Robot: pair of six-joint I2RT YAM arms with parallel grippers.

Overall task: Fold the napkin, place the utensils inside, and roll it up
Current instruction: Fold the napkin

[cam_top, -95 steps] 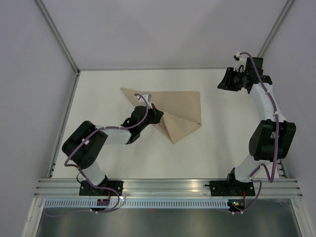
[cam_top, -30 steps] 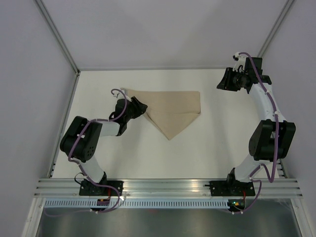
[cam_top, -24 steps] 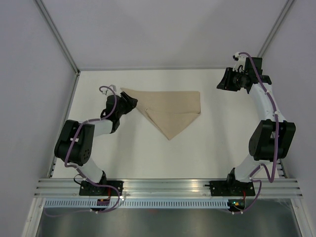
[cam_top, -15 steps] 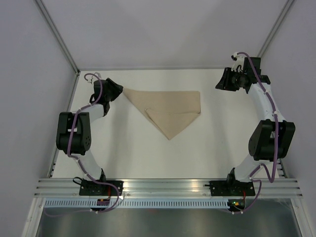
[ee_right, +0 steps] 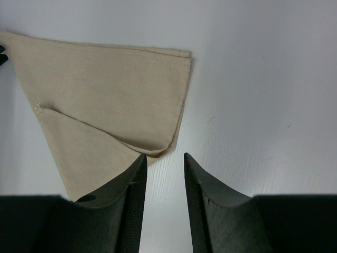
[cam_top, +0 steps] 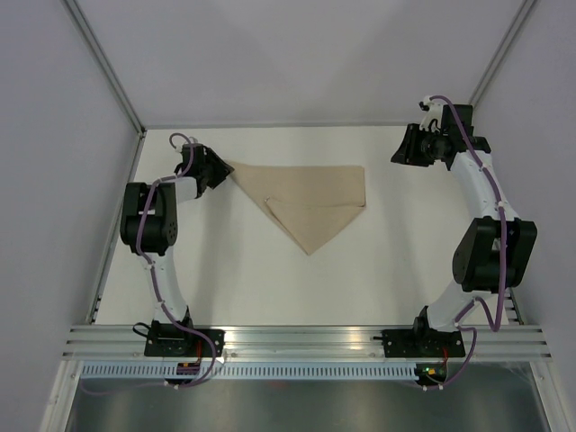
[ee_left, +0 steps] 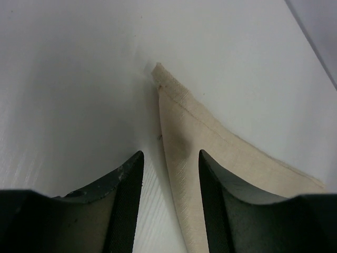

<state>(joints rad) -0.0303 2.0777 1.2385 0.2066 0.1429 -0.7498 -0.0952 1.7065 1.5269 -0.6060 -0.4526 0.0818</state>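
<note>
The beige napkin (cam_top: 315, 193) lies flat on the white table, folded into a triangle with a smaller flap on top. My left gripper (cam_top: 220, 168) is open at the napkin's far left corner. In the left wrist view (ee_left: 169, 163) the napkin's corner (ee_left: 181, 132) runs between the jaws, which do not pinch it. My right gripper (cam_top: 400, 151) is open and empty, held above the table to the right of the napkin. In the right wrist view (ee_right: 164, 161) the napkin (ee_right: 105, 95) lies ahead and to the left. The pink fork is not in view.
The white table (cam_top: 270, 279) is bounded by grey walls with a metal frame rail (cam_top: 117, 225) on the left. An aluminium rail (cam_top: 306, 340) holding the arm bases runs along the near edge.
My left arm has swung from the napkin's middle out to its far left corner. The raised flap now lies flat on the folded triangle. My right arm has hardly moved.
</note>
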